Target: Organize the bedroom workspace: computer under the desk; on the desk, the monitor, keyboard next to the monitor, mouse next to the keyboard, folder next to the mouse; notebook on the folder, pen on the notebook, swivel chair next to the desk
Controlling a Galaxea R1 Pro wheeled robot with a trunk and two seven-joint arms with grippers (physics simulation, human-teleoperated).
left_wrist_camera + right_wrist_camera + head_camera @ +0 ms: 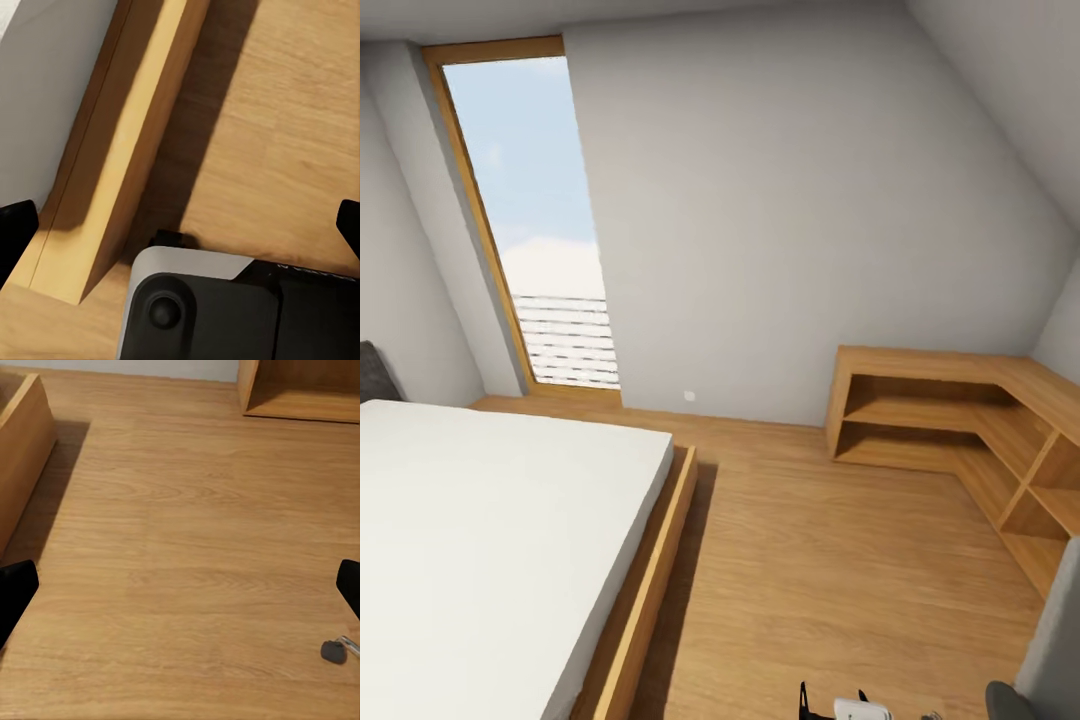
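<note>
desk: we can't place it; bed [490, 520], corner shelf [960, 420], floor [195, 547] ahead
jaws: both apart, empty

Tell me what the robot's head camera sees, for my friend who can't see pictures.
A bedroom: a big bed with a white top in a low wooden frame at the left, on a wood floor. A tall window showing sky stands in the grey wall behind, and low wooden corner shelves run along the right.
</note>
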